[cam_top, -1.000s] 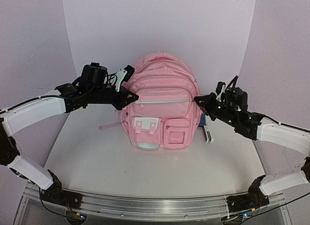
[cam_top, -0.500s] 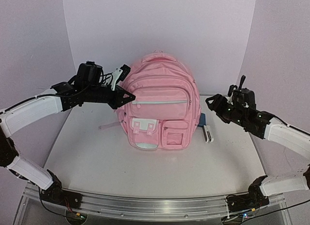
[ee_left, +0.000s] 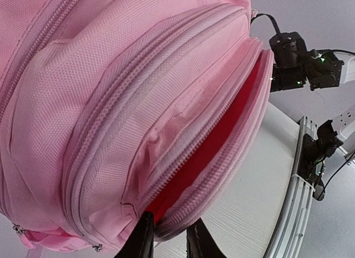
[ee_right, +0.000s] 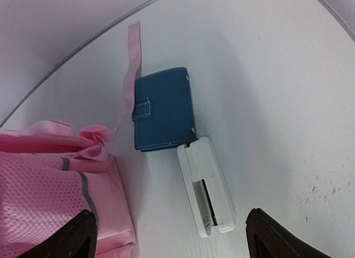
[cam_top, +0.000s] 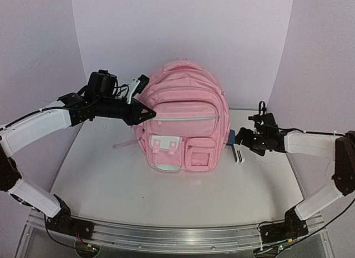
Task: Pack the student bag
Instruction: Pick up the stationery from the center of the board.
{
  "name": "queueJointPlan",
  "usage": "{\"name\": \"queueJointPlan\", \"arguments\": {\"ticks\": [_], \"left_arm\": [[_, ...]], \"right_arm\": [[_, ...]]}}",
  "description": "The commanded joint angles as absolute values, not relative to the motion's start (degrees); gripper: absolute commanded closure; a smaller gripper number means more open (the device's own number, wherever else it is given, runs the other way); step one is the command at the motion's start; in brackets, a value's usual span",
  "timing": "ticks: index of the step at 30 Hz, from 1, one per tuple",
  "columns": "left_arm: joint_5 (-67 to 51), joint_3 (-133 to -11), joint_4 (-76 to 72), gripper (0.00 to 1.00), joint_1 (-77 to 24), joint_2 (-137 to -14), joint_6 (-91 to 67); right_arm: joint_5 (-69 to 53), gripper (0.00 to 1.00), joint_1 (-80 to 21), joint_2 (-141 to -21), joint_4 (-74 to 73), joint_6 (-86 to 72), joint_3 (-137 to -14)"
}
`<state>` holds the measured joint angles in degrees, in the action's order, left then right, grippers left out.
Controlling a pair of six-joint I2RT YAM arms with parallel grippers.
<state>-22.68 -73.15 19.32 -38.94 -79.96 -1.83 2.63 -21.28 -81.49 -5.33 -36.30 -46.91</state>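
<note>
The student bag is a large pink backpack standing upright at the table's middle. My left gripper is at its upper left side. In the left wrist view it is shut on the zip edge of the bag, at one end of an open zip. The pocket gapes and shows red lining. My right gripper hovers open and empty just right of the bag. In the right wrist view its jaws stand wide apart above a white stapler and a blue wallet.
The stapler and wallet lie side by side on the table against the bag's right side. A loose pink strap trails past the wallet. The bag's mesh side pocket is close to my right gripper's left finger.
</note>
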Motion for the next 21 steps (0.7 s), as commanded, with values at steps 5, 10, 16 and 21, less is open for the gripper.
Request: {"name": "queueJointPlan", "arguments": {"ticks": [5,10,16,21], "left_arm": [[-28.8,-79.4,24.2,0.66,-38.6,-83.7,-1.6],[-29.6,-81.7,24.2,0.57,-38.6,-84.2,-0.4],[-31.1,-84.3,24.7,0.53,-38.8,-85.6,-0.1],[-31.8,-86.2,25.6,0.51,-39.6,-87.3,2.0]], "right_arm": [[1.9,0.05,-21.0,-92.8,-5.5,-30.3,-49.4],[2.6,0.11,-21.1,-97.2,-5.1,-29.5,-50.5],[2.2,0.29,-21.0,-99.1,-4.6,-28.9,-51.3],[2.2,0.48,-21.0,-100.5,-4.4,-28.7,-51.4]]}}
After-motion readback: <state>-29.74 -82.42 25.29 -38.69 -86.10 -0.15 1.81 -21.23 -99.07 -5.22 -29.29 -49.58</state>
